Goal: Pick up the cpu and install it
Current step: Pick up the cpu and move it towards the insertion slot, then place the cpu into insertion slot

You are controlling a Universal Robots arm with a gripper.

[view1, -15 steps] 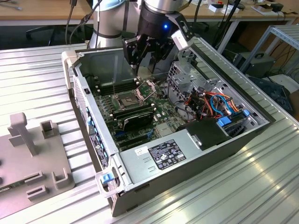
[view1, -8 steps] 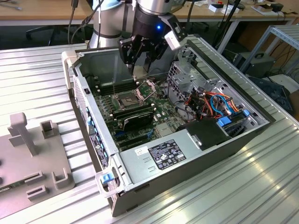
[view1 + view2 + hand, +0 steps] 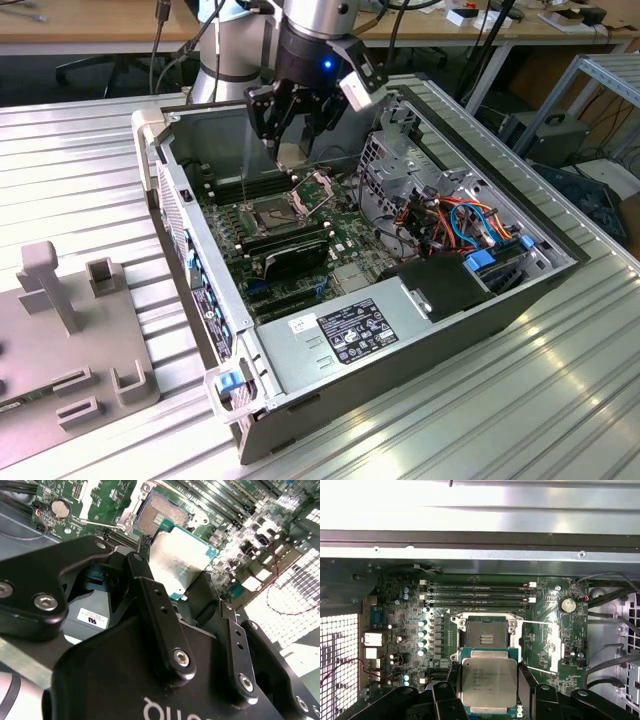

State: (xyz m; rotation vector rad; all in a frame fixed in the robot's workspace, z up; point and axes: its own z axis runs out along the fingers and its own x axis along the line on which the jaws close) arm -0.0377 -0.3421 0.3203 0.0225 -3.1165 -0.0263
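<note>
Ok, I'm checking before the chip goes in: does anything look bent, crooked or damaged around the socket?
Nothing stands out. The thin square silvery chip is held by its edges in the black gripper, clear of the dark square socket, which lies open and empty. No bending or damage shows.

"Any room to go down there?"

"The case (image 3: 185,235) is open on top. Nothing stands between the cpu (image 3: 487,682) in the claw (image 3: 298,138) and the bare socket (image 3: 485,637)."

"And around it?"

"Memory sticks (image 3: 477,592) lie near the socket. The drive cage (image 3: 400,160) and cables (image 3: 455,220) crowd the exterior view's right."
</note>
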